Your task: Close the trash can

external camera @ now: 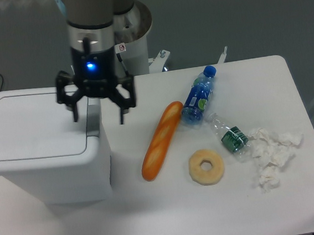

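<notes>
White tabletop fills most of the view, with a grey floor behind it and the robot's pale pedestal base (132, 36) at the far edge. At the table's left end stands the large white boxy plastic trash can (48, 172), its flat hinged lid (33, 126) lying level on the body, so the bin looks already shut or very nearly so, though from this high angle I cannot tell whether the lid is fully seated. The grey latch tab (93, 115) sits at the lid's right edge, and the black two-finger gripper (97, 109) hangs straight above that edge with its jaws spread wide and nothing between them; one finger is over the lid's right margin, the other beyond the bin over bare table. The lid therefore lies below and mainly to the left of the claw, its long axis running left to right across the picture. Any remaining press would go straight down onto the lid just left of the tab. To the right lie an orange baguette-shaped bread loaf (160, 142), a tan ring doughnut (206, 167), a blue plastic bottle with a blue cap (198, 98), a crushed clear bottle with a green label (230, 134) and crumpled white tissue (272, 153). Both labels are too small to read.
</notes>
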You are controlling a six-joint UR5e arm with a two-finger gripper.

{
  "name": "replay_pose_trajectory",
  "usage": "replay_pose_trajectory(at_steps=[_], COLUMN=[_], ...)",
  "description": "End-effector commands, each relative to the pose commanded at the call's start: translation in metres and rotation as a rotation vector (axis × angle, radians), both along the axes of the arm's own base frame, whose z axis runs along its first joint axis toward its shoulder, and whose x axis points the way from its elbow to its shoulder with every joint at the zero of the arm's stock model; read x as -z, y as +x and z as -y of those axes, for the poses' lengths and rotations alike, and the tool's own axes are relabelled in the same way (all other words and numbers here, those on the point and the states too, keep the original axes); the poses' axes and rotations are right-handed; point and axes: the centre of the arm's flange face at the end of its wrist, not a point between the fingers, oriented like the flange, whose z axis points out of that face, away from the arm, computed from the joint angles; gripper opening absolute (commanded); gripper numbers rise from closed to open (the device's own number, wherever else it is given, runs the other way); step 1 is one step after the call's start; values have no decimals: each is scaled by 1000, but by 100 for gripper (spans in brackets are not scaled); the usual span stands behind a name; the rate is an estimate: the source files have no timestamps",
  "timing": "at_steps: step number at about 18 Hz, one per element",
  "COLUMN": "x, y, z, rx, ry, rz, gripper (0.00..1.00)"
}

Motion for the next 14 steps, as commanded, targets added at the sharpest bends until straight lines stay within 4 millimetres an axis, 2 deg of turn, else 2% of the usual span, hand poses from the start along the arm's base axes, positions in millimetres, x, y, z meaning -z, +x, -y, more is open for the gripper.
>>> replay_pose_trajectory(at_steps=[1,3,6,8,9,12,14], x=[4,33,76,103,115,137,152], y=[-17,-60,-113,-140,-153,-188,-219], z=[12,33,59,71,75,86,107], rx=[10,0,-41,-60,-32,147,276], ry=[-14,-88,-228,-278,-296,-345,-389], rz=[-14,-13,-21,-5,-2,-32,-58], gripper=[100,100,100,100,100,100,100])
